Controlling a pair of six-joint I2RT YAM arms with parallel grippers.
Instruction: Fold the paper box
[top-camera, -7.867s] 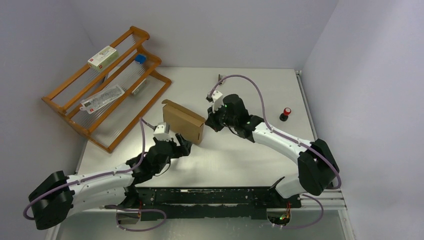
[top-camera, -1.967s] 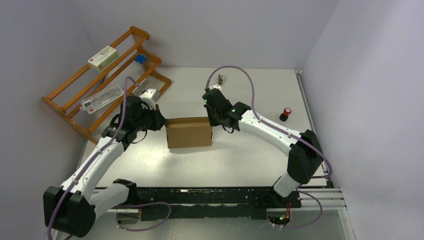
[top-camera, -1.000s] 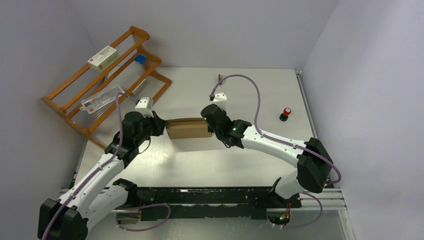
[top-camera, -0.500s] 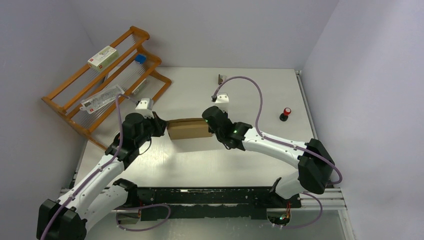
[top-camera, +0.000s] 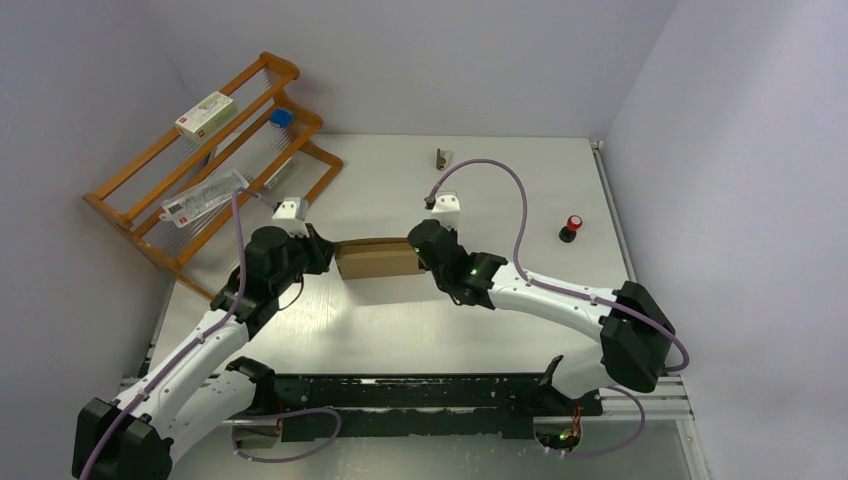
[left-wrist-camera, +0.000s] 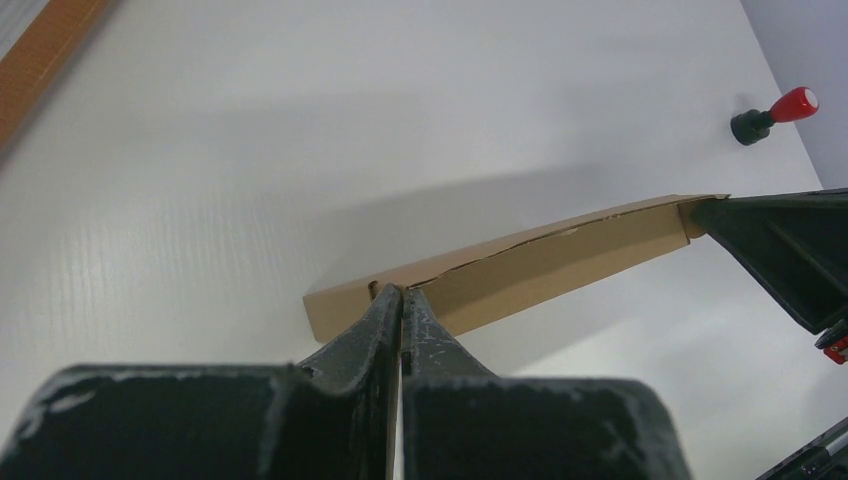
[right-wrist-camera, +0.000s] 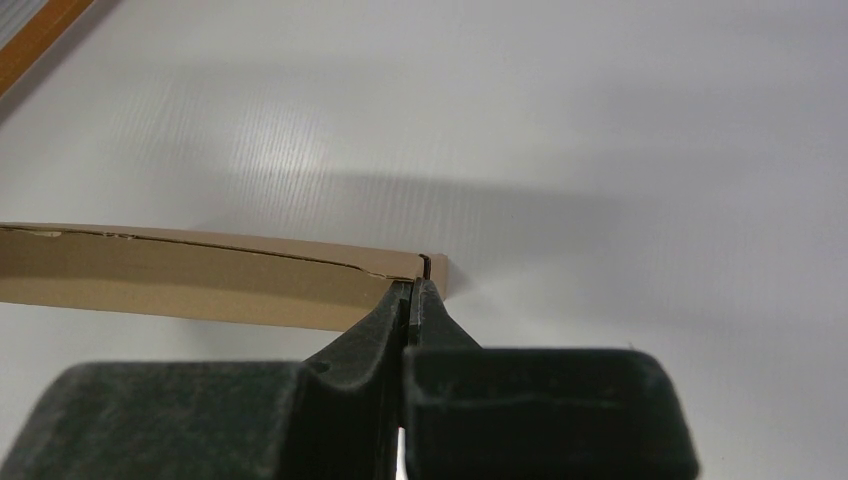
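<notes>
A plain brown cardboard paper box (top-camera: 377, 260), slim and rectangular with matte faces and a slightly ragged top seam, sits mid-way across the smooth white table (top-camera: 480, 190), spanning the two arms. The left gripper (left-wrist-camera: 401, 295) has its black fingers pressed together, pinching one end. The right gripper (right-wrist-camera: 412, 290) is likewise clamped on the opposite end.

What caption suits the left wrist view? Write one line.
Left tool pinching one end of the brown paper box over the white table.
</notes>
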